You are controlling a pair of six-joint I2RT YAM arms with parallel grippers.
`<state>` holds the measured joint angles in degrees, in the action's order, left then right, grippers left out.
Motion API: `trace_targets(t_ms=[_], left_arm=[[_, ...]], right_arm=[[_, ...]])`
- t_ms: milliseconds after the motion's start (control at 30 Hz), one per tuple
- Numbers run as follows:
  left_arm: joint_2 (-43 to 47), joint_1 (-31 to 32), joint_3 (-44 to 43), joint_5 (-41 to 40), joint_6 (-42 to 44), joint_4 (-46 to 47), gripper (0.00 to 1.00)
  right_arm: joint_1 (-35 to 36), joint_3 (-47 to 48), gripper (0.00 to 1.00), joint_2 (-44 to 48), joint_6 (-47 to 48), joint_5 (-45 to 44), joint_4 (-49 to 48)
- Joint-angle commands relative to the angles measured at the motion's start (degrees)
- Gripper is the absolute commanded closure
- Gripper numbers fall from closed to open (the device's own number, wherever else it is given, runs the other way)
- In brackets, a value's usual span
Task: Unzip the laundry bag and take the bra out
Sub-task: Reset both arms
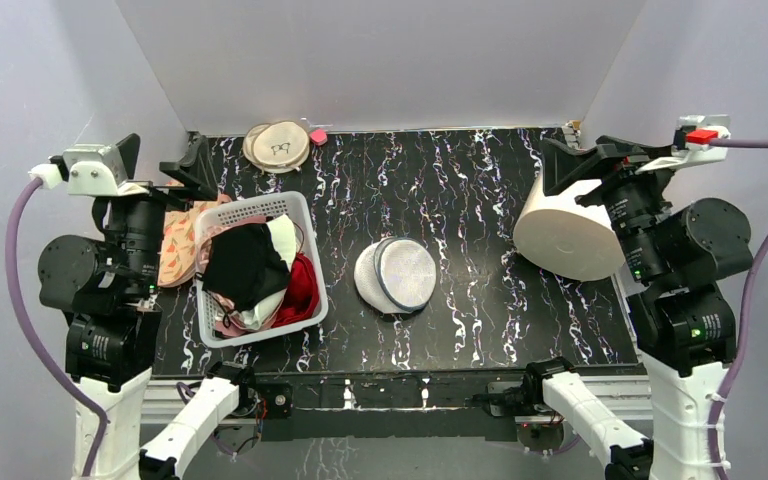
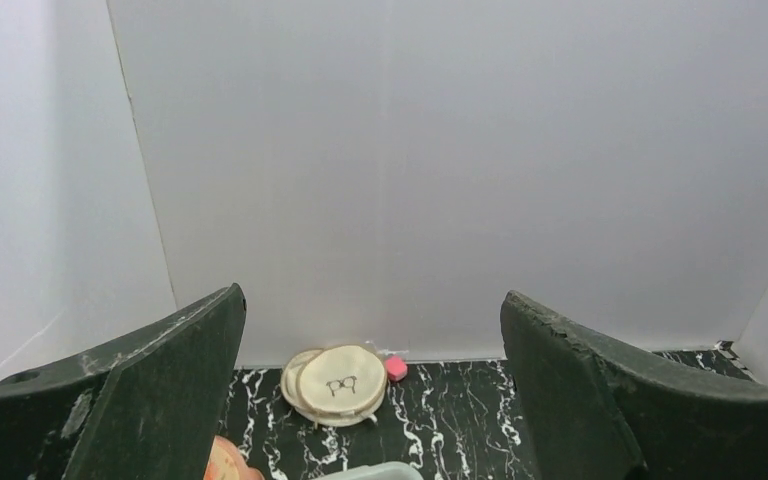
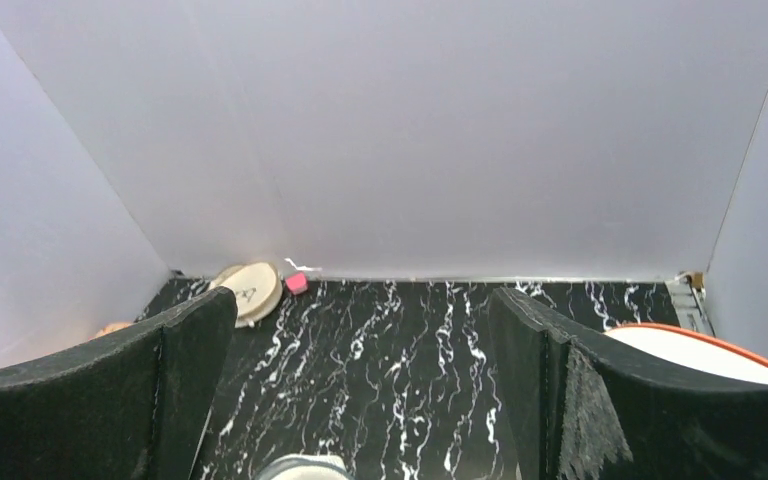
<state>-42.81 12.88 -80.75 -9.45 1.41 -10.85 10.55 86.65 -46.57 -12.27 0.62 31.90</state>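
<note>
The laundry bag (image 1: 396, 275), a small round white mesh pod with a dark zipper rim, lies zipped at the middle of the black marbled table; its edge shows at the bottom of the right wrist view (image 3: 305, 467). The bra is hidden. My left gripper (image 1: 192, 165) hovers at the far left, above the basket's back corner, open and empty (image 2: 372, 295). My right gripper (image 1: 572, 160) is raised at the far right over the cream drum, also open and empty (image 3: 362, 292). Both are well apart from the bag.
A white basket (image 1: 305, 225) full of black, red and white clothes stands left of the bag, with a peach garment (image 1: 175, 245) beside it. A cream drum (image 1: 565, 235) lies at the right. Beige round discs (image 1: 277, 146) and a small pink piece (image 1: 318, 136) sit by the back wall.
</note>
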Motion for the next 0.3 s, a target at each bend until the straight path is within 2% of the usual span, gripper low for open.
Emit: trace_targets(t_ms=[0, 267], left_arm=[[-0.8, 0.7, 1.2, 2.5, 2.0, 1.7, 0.02], [-0.9, 2.1, 2.4, 3.0, 2.1, 1.9, 0.02]], right_arm=[[0.2, -0.2, 0.02, -1.0, 0.3, 0.5, -2.7], [0.2, -2.6, 0.02, -0.1, -0.4, -1.9, -2.9]])
